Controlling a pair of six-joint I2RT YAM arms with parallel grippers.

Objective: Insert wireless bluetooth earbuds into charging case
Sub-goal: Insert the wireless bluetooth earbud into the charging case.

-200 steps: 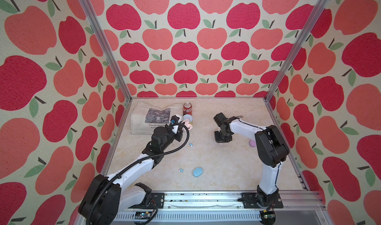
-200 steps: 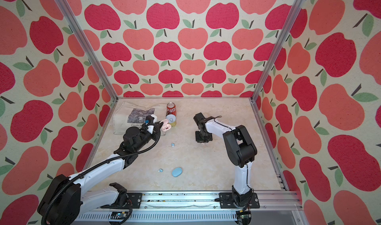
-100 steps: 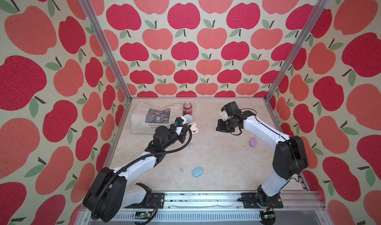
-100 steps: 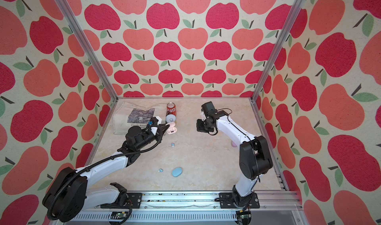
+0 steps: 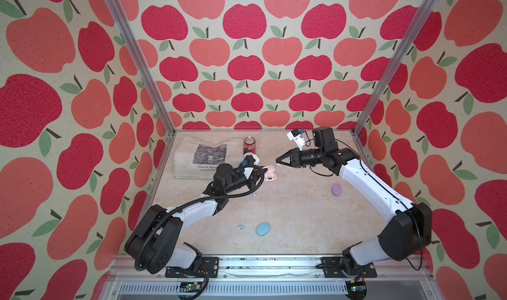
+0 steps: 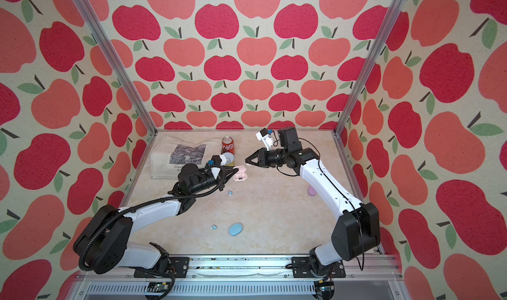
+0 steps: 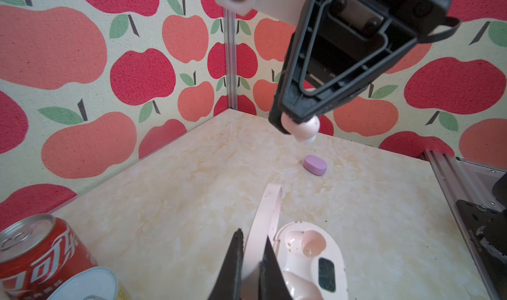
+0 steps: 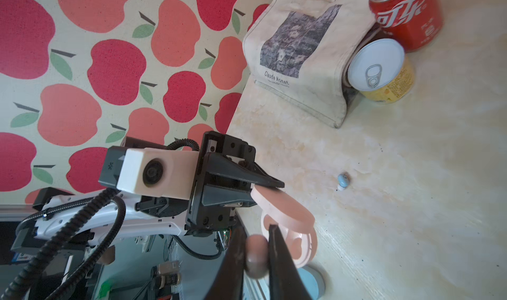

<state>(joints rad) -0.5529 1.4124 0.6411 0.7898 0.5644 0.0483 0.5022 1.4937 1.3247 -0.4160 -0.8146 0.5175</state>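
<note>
The pink charging case [image 7: 310, 254] is held open above the table, near the centre in both top views [image 5: 270, 175] [image 6: 240, 175]. My left gripper [image 7: 253, 236] is shut on its raised lid [image 7: 267, 219]. One pink earbud [image 7: 301, 285] lies in the case; the socket beside it is empty. My right gripper [image 8: 257, 230] is shut on another pink earbud [image 8: 256, 254] [image 7: 304, 129] and hovers just right of the case, above table level [image 5: 278, 161]. Two light blue earbuds lie loose, one near the left arm [image 5: 254, 193] [image 8: 343, 180] and one towards the front [image 5: 241, 226].
A shut blue case [image 5: 263, 228] lies near the front and a shut purple case [image 5: 336, 190] [image 7: 315, 165] at the right. A cola can [image 5: 249, 145], a white-lidded yellow tin [image 8: 378, 70] and a printed tote bag [image 5: 203, 155] sit at the back left.
My right gripper has lifted off the table with the pink earbud and swung left towards the open pink case. The left gripper has kept hold of the lid and shifted slightly.
</note>
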